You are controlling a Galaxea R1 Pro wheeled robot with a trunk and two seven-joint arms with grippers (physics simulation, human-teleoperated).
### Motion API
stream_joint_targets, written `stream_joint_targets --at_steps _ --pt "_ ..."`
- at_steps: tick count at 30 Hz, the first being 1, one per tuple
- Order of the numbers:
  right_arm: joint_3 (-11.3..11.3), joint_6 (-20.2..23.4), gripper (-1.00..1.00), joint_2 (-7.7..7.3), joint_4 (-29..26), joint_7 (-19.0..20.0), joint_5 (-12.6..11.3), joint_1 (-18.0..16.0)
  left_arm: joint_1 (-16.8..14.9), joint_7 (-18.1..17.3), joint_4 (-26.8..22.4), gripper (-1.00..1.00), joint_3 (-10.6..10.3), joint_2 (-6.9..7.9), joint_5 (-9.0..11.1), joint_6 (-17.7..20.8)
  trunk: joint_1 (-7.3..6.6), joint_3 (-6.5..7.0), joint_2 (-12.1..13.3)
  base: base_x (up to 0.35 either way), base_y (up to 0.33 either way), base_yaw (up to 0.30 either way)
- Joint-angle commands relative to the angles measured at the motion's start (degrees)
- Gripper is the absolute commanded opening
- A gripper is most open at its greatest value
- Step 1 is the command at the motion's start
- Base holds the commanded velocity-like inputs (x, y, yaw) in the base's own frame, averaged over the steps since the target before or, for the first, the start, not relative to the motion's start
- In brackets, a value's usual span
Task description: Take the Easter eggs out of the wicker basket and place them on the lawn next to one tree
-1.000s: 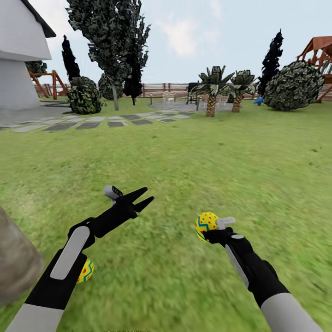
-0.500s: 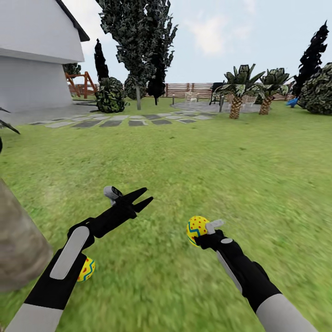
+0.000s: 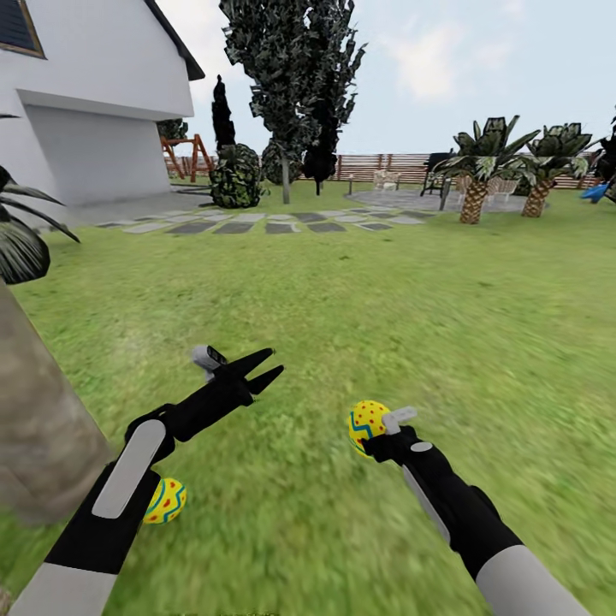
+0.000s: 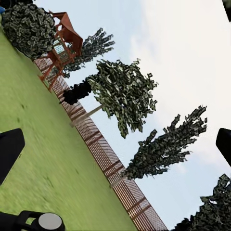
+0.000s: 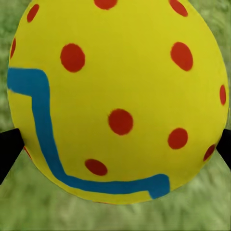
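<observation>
While the right gripper (image 3: 374, 436) is clamping one Easter egg (image 3: 368, 425) between its fingers, the right arm is extending forward and low over the lawn (image 3: 385, 291). In the right wrist view, this held egg (image 5: 118, 98) is sitting between the two dark fingertips (image 5: 9, 149), showing red dots and a blue zigzag band on yellow, with grass behind it.

The left gripper (image 3: 267, 364) is standing with its two fingers spread apart and nothing between them, pointing forward and slightly upward above the grass. In the left wrist view, the dark fingertips (image 4: 8, 151) are appearing at opposite edges of the frame, with the slatted fence (image 4: 103, 156) and dark conifers (image 4: 126, 94) between them.

A second egg (image 3: 166, 501) is lying on the lawn, partly hidden behind the left forearm, near the base of the tree (image 3: 38, 428). The thick mottled trunk is leaning at the near left edge of the lawn, just beside that egg; whether they are touching cannot be determined.

At the far side of the lawn, grey stepping stones (image 3: 257, 227) are running toward the white house (image 3: 94, 94), and short palms (image 3: 473, 171) are standing before the fence.
</observation>
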Motion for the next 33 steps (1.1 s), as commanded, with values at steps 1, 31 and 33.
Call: stream_joint_targets --at_steps 1,31,33 --pt "0.19 0.26 -1.0 -0.04 -0.1 -0.81 -0.47 -0.02 -0.05 -0.01 0.05 1.0 -0.06 0.03 0.29 0.27 -0.01 -0.05 -0.02 0.0 0.0 0.293" --pt "0.48 0.34 -1.0 0.15 0.17 -3.4 -0.63 -0.02 -0.05 -0.01 0.13 1.0 -0.06 -0.01 0.3 0.27 -0.01 -0.05 -0.02 0.081 -0.113 0.294" --pt "0.48 0.35 -1.0 0.16 0.17 -3.4 -0.64 -0.02 -0.05 -0.01 0.13 1.0 -0.06 -0.01 0.29 0.27 -0.01 -0.05 -0.02 0.0 0.0 0.294"
